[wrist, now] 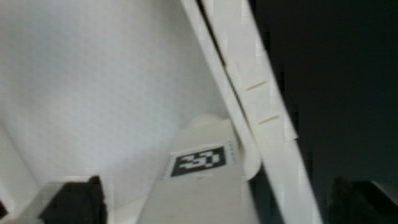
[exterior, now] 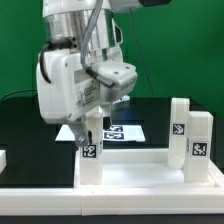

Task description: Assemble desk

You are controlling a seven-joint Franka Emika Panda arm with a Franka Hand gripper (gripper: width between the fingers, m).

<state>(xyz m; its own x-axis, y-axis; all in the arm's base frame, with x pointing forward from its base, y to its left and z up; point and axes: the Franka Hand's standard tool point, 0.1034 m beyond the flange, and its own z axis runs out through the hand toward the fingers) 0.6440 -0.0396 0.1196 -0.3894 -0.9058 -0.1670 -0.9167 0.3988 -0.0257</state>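
Exterior and wrist views: the desk top (exterior: 140,165) lies near the table's front edge with two legs (exterior: 190,135) upright at the exterior view's right, and my gripper (exterior: 92,135) opens around a third leg (exterior: 90,150) at the opposite corner. I judge the risk here to be a tilted post — it could jam or cross-thread in its socket — or slip in the fingers.

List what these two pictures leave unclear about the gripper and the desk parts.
- Wrist view: fingertips cut off by the edge.
- Exterior view: desk top surface seen only at a shallow angle.
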